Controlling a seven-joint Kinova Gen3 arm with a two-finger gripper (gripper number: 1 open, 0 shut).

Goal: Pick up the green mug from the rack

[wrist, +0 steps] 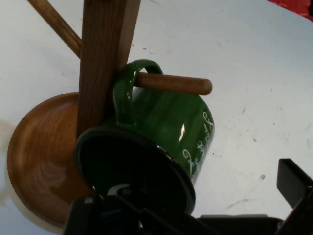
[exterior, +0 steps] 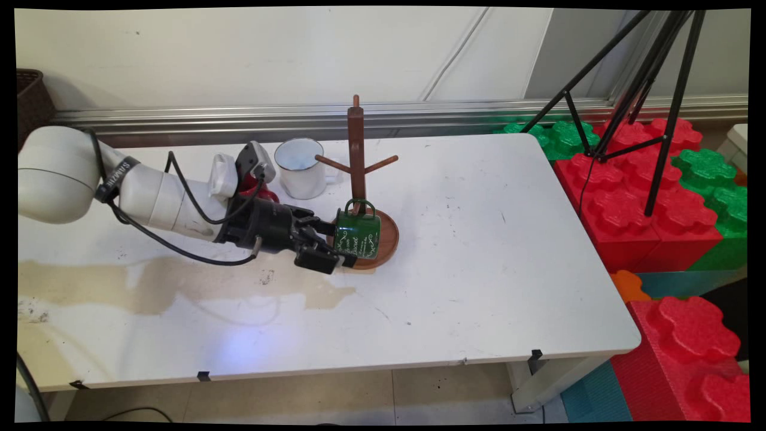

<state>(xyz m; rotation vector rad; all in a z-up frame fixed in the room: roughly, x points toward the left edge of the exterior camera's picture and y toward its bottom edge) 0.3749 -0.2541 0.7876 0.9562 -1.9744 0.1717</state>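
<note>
Nearest the front edge of the white table (exterior: 479, 287), the arm's long tan shadow (exterior: 179, 287) runs across the left half of the surface. Just behind it, a green mug (exterior: 358, 234) with white cursive lettering hangs by its handle on a low peg of the wooden mug stand (exterior: 356, 155); it tilts, mouth toward the arm, body over the stand's round base (exterior: 389, 239). Glossy enamel, dark rim. From the hand view the handle loops round the peg right beside the upright post, and the peg's tip pokes out past the handle.

Gripper (exterior: 335, 242) slants downward, reaching in from the left. One finger sits inside the mug's mouth; the other finger (wrist: 293, 183) stands clear outside the mug's wall, so the jaws are spread, gripping nothing. White arm (exterior: 149, 194) stretches low over the table, black cables looping beneath it.

Behind the gripper stands a white metal cup (exterior: 301, 167), upright, left of the stand. A red object (exterior: 257, 188) is partly hidden by the wrist. Beyond the table's right edge, red and green blocks (exterior: 646, 197) and a black tripod (exterior: 646, 90).
</note>
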